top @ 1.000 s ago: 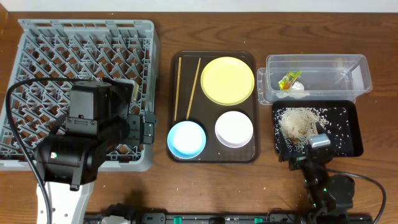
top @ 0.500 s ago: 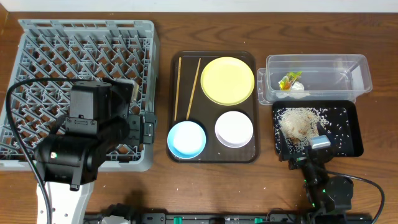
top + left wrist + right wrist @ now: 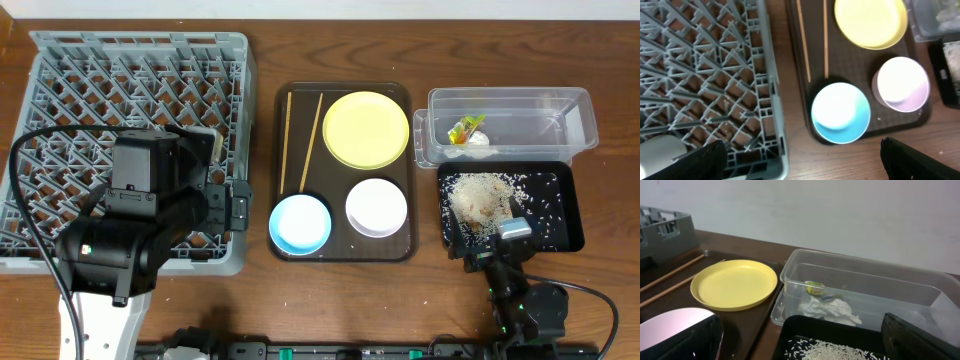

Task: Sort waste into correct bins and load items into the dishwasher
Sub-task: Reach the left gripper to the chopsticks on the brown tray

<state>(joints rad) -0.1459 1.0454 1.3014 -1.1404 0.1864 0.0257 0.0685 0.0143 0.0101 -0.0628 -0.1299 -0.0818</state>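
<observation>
The grey dishwasher rack [image 3: 130, 90] fills the left, with a small white cup [image 3: 660, 150] midway along its near side. A yellow plate [image 3: 366, 129], a blue bowl [image 3: 300, 223], a white bowl [image 3: 377, 207] and chopsticks [image 3: 286, 140] lie on the brown tray. The clear tub [image 3: 540, 95] holds the green-and-orange wrapper [image 3: 465, 129] and a white scrap [image 3: 478, 142]. Rice [image 3: 478, 195] is piled in the black tray [image 3: 560, 215]. My left gripper [image 3: 240, 210] is open over the rack's right edge, beside the blue bowl [image 3: 841, 112]. My right gripper [image 3: 488, 240] is open at the black tray's near edge, holding nothing.
The dark brown serving tray [image 3: 340, 180] sits between the rack and the two bins. Bare wooden table [image 3: 340, 300] runs along the front edge. The left arm's body covers the rack's front right part. A pale wall [image 3: 815, 215] stands behind the table.
</observation>
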